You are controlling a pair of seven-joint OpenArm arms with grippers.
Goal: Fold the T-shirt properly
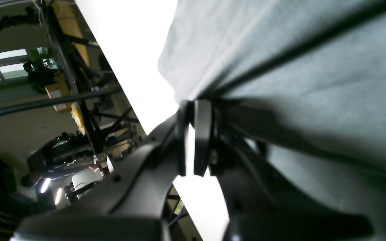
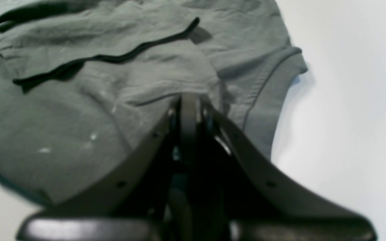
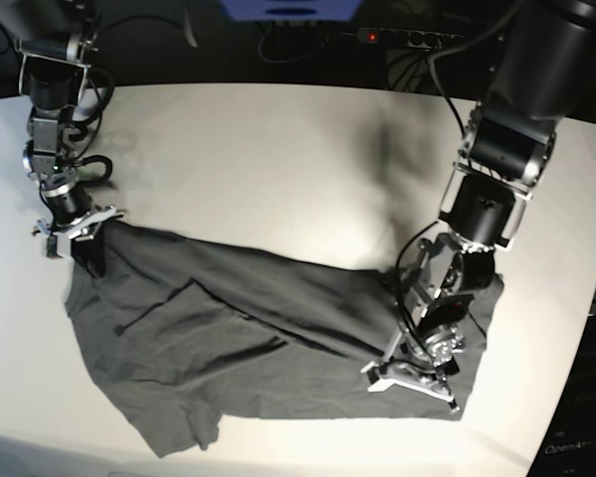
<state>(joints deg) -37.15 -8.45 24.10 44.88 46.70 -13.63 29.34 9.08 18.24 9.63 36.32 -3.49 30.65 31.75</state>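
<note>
Across the near half of the white desk (image 3: 278,149) lies the T-shirt (image 3: 228,338), dark grey and wrinkled, spread in a long band from the desk's left edge toward its right edge, with folds and loose flaps over its middle. One part of it hangs down toward the near left corner.

At the left edge, the right pincer (image 3: 87,250) is clenched on the cloth's upper corner; its wrist view shows the jaws pressed together where a ridge of fabric bunches up between them, beside a hemmed sleeve edge.

Toward the near right corner, the left pincer (image 3: 409,376) is down on the shirt's other end, its jaws drawn together. In its wrist view the cloth rises taut from the fingertips, so it seems to be gripping the fabric, though blur and glare make the contact hard to confirm.

A dark fold (image 1: 297,47) crosses that view, in the cloth.
</note>
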